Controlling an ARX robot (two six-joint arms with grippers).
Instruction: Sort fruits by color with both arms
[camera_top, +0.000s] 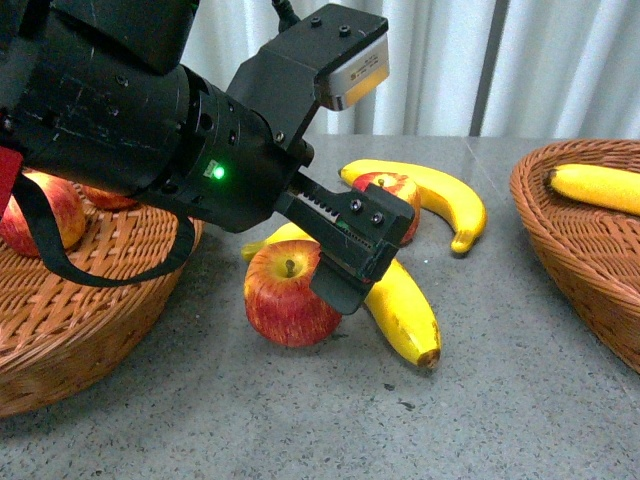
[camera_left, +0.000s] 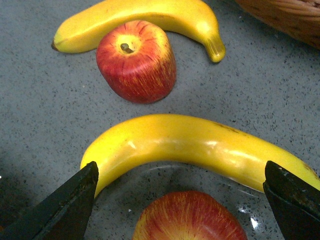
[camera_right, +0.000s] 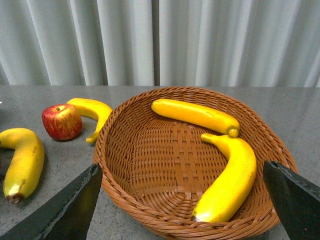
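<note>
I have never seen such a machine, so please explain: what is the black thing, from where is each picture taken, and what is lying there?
The black thing is a robot arm. Its left claw hangs open over the near apple. The front picture comes from the robot's body. The other two come from cameras on the wrists, so the dark wedges at the edges are claw fingers. On the grey table lie two apples and two bananas: the near banana and, further back, a second apple with a banana curving behind it. The left basket holds apples, the right basket two bananas. The right claw is open above it. Nothing is held.
</note>
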